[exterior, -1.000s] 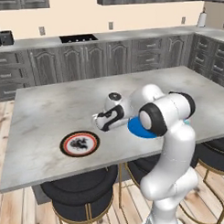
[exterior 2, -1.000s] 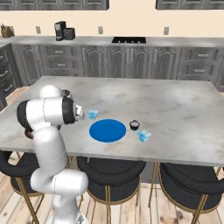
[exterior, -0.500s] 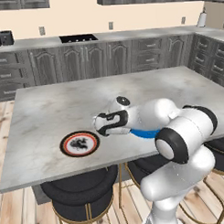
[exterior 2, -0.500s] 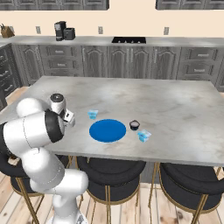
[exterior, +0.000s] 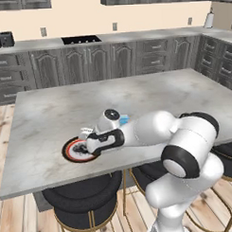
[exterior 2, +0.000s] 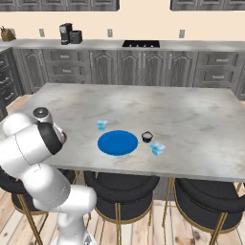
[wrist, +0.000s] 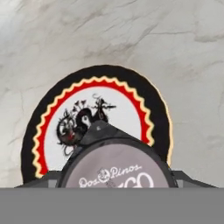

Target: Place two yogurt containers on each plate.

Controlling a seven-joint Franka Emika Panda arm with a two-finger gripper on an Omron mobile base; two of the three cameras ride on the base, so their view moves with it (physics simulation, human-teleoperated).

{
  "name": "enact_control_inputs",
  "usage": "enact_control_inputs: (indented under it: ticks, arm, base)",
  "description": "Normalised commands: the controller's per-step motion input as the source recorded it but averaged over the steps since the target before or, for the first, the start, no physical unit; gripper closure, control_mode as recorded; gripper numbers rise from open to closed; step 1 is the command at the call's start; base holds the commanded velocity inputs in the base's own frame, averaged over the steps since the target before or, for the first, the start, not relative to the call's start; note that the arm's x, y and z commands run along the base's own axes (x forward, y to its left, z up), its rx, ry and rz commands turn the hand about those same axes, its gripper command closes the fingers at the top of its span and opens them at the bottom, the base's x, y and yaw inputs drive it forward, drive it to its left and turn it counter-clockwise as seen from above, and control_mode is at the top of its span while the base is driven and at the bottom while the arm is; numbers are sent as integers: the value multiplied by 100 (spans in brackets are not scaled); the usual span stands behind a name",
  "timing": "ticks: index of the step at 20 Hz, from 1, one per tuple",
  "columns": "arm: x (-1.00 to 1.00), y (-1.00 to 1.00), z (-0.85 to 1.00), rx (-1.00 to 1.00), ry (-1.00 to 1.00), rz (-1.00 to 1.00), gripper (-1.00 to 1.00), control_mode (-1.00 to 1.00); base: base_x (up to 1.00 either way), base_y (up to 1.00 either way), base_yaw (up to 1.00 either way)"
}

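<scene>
Yogurt container (wrist: 114,168), a dark round tub with a grey printed lid, sits clamped in the fingers right at the bottom of the hand view, hanging directly above the patterned plate (wrist: 131,94). That plate, red-orange zigzag rim, white ring, black figure in the middle, lies on the marble desk (exterior: 51,115) near its front left edge, and the gripper (exterior: 83,146) hovers over it in the left base view. Over to the right, the blue plate (exterior 2: 117,142) lies flat with a pale blue tub (exterior 2: 101,125) just beyond its far left rim. A second dark round tub (exterior 2: 147,137) stands just beside its right edge, and another pale blue tub (exterior 2: 157,148) is close to that one.
</scene>
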Motion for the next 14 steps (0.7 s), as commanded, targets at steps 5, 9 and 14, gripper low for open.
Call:
enact_control_inputs:
  ticks: [5,9,14]
  arm:
    - [9,73,9,-2,7,-6,100,-100]
    - [17,60,-1,0,0,-11,100,-100]
    - [10,38,-6,-2,0,-14,100,-100]
  base:
    - [0,0,0]
    - [0,0,0]
    - [0,0,0]
